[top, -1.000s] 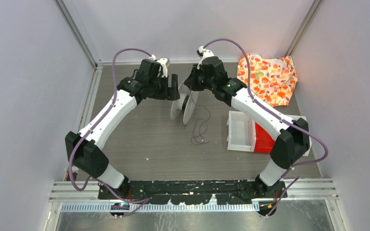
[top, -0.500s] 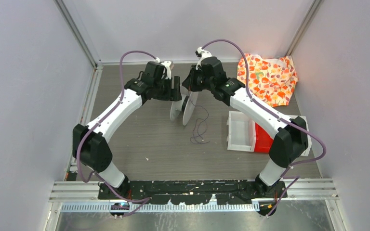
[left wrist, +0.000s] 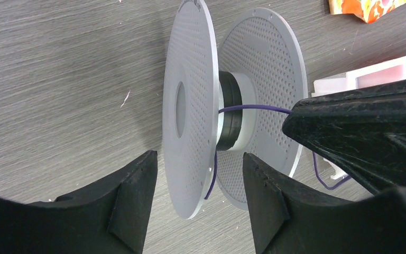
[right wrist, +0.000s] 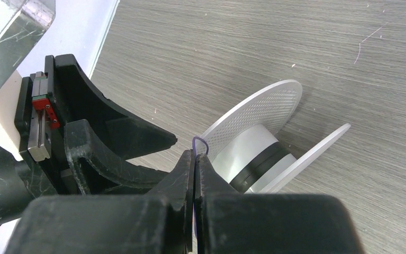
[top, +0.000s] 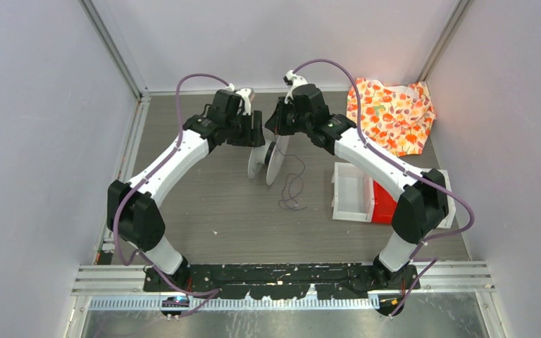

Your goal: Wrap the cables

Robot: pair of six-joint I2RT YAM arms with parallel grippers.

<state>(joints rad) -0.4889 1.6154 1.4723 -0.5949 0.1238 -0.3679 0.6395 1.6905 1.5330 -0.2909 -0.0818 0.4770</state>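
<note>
Table, a little beyond the middle: the grey spool is resting on the rims of its two perforated flanges, hub lying sideways.

Right gripper: my fingers are pressing flat together with no gap, and I am pinching the cable between the tips. A small purple loop of it is sticking up just above the pinch. I am holding this point just beside the spool, higher than the hub.

Cable: one strand is running taut from the hub across to my right tips, and a second strand is hanging down between the flanges. The slack is lying in thin loose loops on the table on the near side of the spool, towards the right.

Left gripper: my fingers are standing part-way apart, straddling the edge of the nearer flange. Table is showing on both sides of the rim, so I am not gripping it.

Far right corner: a crumpled floral cloth. Right edge: a white bin touching a red bin.
</note>
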